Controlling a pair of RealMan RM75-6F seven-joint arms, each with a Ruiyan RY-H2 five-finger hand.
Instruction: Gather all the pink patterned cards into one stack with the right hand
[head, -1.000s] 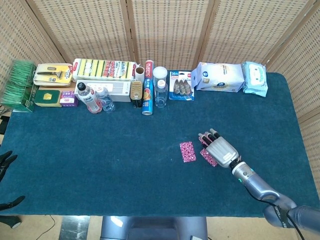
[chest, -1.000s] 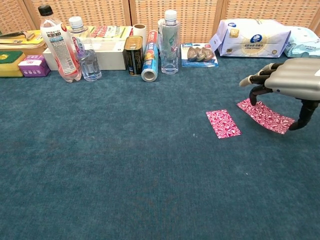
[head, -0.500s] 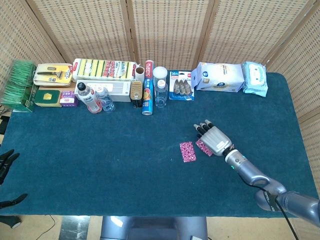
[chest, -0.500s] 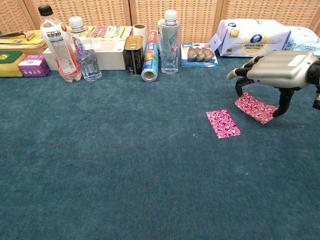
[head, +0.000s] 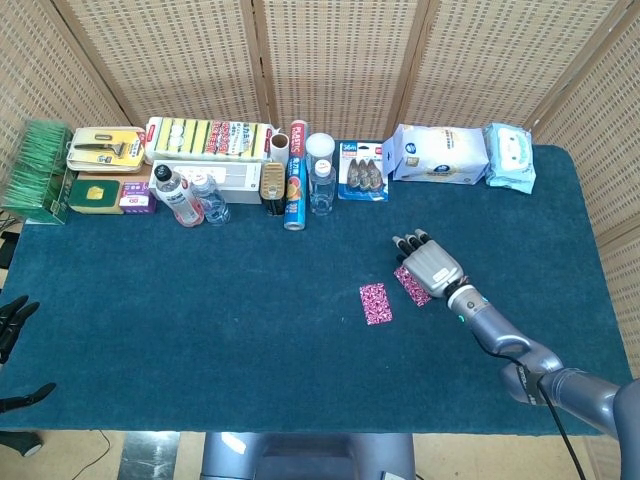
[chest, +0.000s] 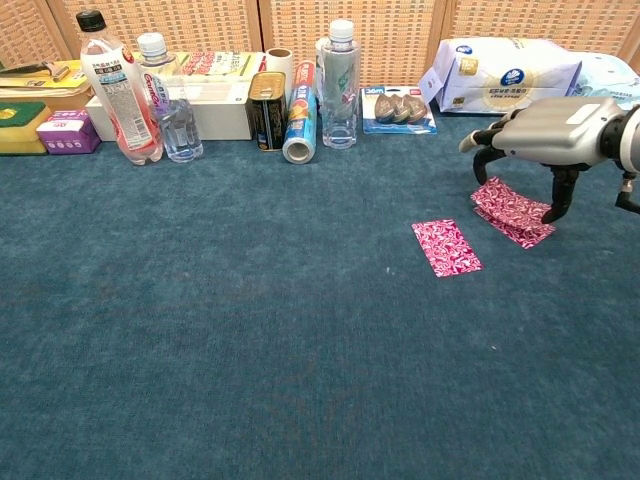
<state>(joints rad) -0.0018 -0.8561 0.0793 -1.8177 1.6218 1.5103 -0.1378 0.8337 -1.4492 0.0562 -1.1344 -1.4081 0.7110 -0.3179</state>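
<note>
Three pink cards over the blue cloth, right of centre. One is held in the right hand (chest: 545, 130) over another, thumb tip planted on its near edge, fingers arched over its far edge. Over the last second this card has been brought closer to the third card (chest: 446, 247); a gap is left between them. Stacking not yet done; judged, the third card is still to be added. Left hand (head: 12, 320) seen only at the table's left edge, fingers spread, nothing held.
</note>
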